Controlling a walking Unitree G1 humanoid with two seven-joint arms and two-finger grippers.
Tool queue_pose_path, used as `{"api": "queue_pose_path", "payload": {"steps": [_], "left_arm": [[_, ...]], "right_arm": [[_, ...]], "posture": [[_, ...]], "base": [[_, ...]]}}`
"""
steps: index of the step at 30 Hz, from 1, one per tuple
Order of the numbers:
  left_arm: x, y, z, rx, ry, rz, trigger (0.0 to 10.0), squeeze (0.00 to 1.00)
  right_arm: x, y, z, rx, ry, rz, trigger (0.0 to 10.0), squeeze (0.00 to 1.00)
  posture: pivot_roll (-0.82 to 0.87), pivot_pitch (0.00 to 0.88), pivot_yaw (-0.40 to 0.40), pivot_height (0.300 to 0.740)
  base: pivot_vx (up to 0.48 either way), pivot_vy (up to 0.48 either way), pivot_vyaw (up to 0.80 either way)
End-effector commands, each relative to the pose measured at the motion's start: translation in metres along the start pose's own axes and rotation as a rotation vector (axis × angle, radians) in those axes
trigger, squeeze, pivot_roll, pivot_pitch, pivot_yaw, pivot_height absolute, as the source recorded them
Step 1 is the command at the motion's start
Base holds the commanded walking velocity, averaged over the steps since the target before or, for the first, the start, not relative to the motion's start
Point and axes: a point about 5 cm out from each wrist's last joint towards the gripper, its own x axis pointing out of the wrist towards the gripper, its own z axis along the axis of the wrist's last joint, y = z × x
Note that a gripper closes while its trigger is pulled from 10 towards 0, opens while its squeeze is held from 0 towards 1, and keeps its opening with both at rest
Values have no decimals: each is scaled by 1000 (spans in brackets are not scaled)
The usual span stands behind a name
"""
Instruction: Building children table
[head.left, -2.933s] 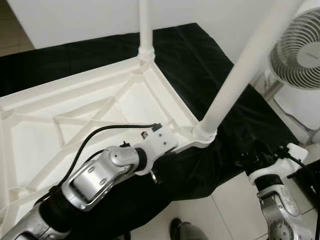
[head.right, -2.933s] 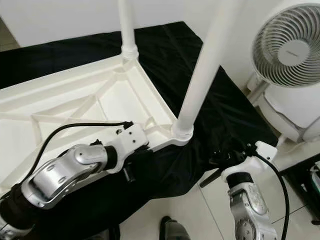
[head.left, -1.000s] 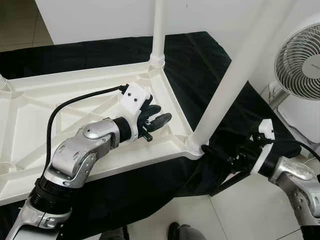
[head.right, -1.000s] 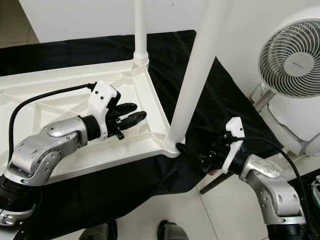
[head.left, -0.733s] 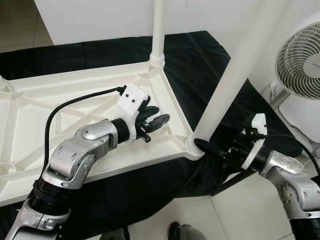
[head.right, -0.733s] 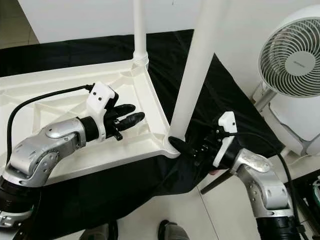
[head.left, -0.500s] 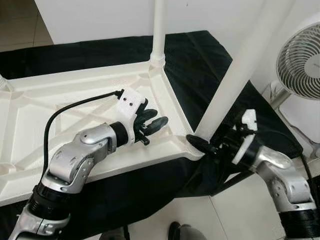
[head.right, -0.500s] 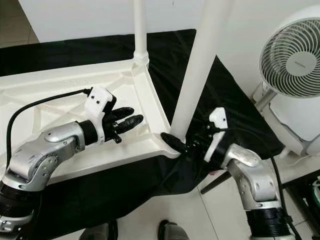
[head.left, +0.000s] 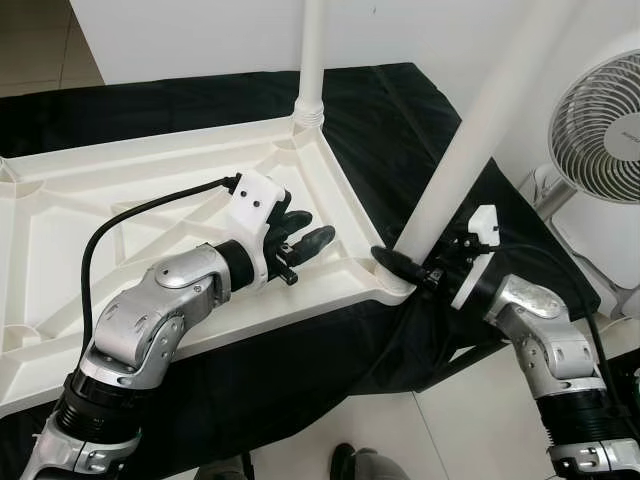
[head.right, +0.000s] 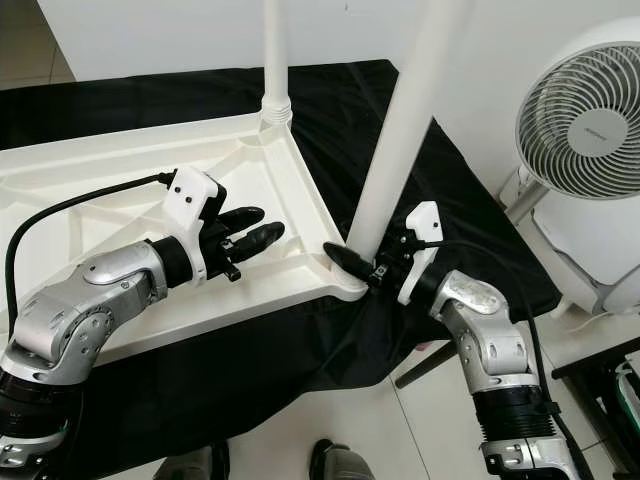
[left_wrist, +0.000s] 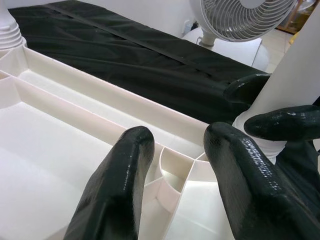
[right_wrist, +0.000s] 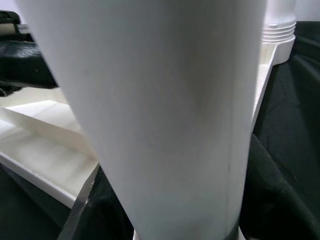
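In the left eye view, the white table top (head.left: 150, 190) lies upside down on a black cloth (head.left: 400, 120), filling the left and centre of the frame, with its ribs facing up. One white leg (head.left: 310, 60) stands upright in the far corner at the upper centre, and a second, nearer leg (head.left: 480, 120) rises from the corner at the centre right. The left gripper (head.left: 300, 243) hovers over the ribbed underside in the middle of the frame, its fingers a little apart and holding nothing. The right gripper (head.left: 400, 268) is at the base of the nearer leg, with a black finger at each side of it; I cannot tell if they press on it. A white fan (head.left: 600, 120) stands at the right edge. In the right eye view, the same scene shows, and grey shoes (head.right: 345, 462) are at the bottom edge. In the left wrist view, two black fingertips (left_wrist: 125, 175) stand apart above the ribs. In the right wrist view, the nearer leg is very close, across the centre of the frame.
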Motion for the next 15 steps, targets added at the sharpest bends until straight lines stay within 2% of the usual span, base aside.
{"api": "queue_pose_path", "payload": {"steps": [1,4,7,8,9,10,11,12,15], "left_arm": [[1,2,2,13,-18,8,10000,0],[1,2,2,5,-24,8,10000,0],[3,-6,-4,-22,-32,-19,10000,0],[4,-14,-9,-22,-46,-33,10000,0],[4,-14,-9,-22,-46,-33,10000,0],[7,-25,-16,16,-65,-36,10000,0],[7,-25,-16,16,-65,-36,10000,0],[8,-32,-20,21,-65,-53,10000,0],[10,-41,-28,34,-49,-59,10000,0]], "right_arm": [[-12,-13,-4,-1,33,-74,0,0],[-14,-15,-5,-1,35,-87,0,0],[-18,-18,-9,-5,40,-111,0,0],[-20,-18,-11,-5,46,-136,1294,0],[-20,-18,-11,-5,46,-136,1294,0],[-22,-20,-16,5,53,-186,10000,0],[-22,-20,-16,5,53,-186,10000,0],[-23,-20,-18,10,52,-217,10000,0],[-24,-20,-20,14,43,-265,10000,0]], "posture": [[64,186,-65,740],[64,186,-65,740],[45,195,-59,740],[33,197,-52,740],[33,197,-52,740],[34,201,-51,740],[34,201,-51,740],[38,206,-43,740],[43,208,-40,740]], "base": [[0,0,0],[0,0,0],[0,0,0],[0,0,0],[0,0,0],[0,0,0],[0,0,0],[0,0,0],[0,0,0]]}}
